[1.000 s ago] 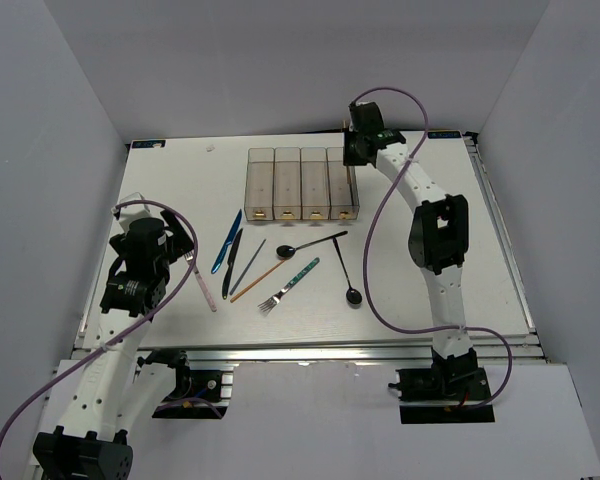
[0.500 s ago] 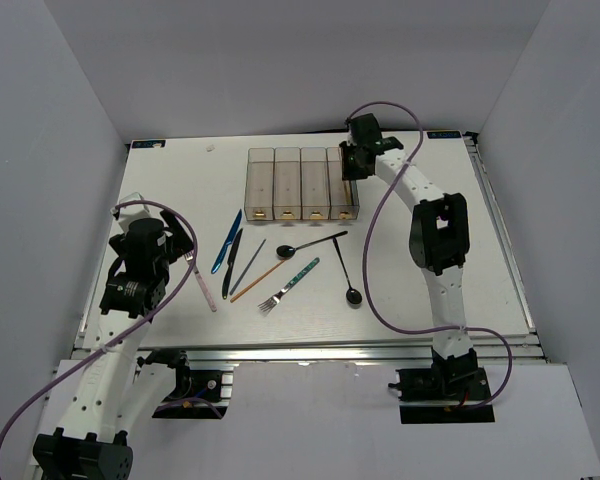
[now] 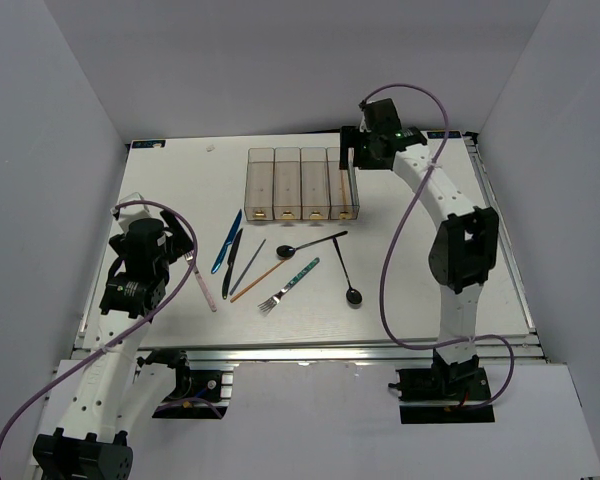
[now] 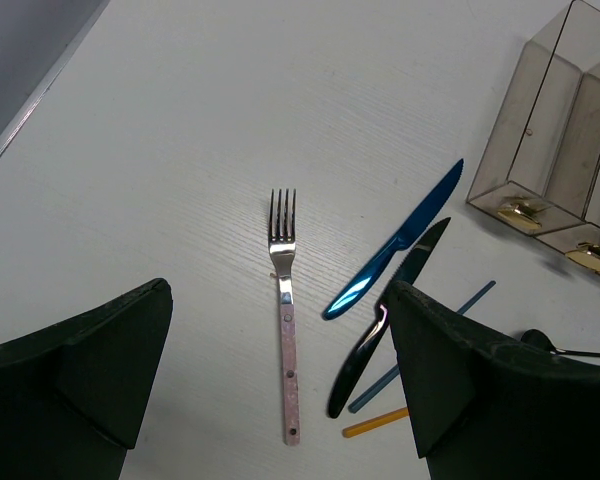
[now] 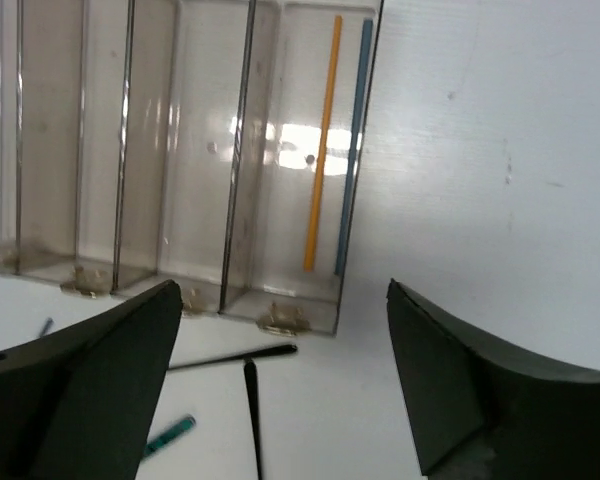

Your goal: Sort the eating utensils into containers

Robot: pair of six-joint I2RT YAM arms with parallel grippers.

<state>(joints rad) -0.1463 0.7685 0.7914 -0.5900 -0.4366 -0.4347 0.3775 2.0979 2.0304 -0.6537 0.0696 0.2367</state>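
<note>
In the left wrist view the orange chopstick (image 4: 373, 424) ran behind a finger of the left gripper (image 4: 278, 290), while a black spoon (image 4: 565, 350) and the containers (image 4: 540, 130) were cut by the right edge. The right wrist view was blurred: a teal handle (image 5: 168, 433) was lost behind a finger of the right gripper (image 5: 283, 292), and the gold handles (image 5: 280, 319) were indistinct.
</note>
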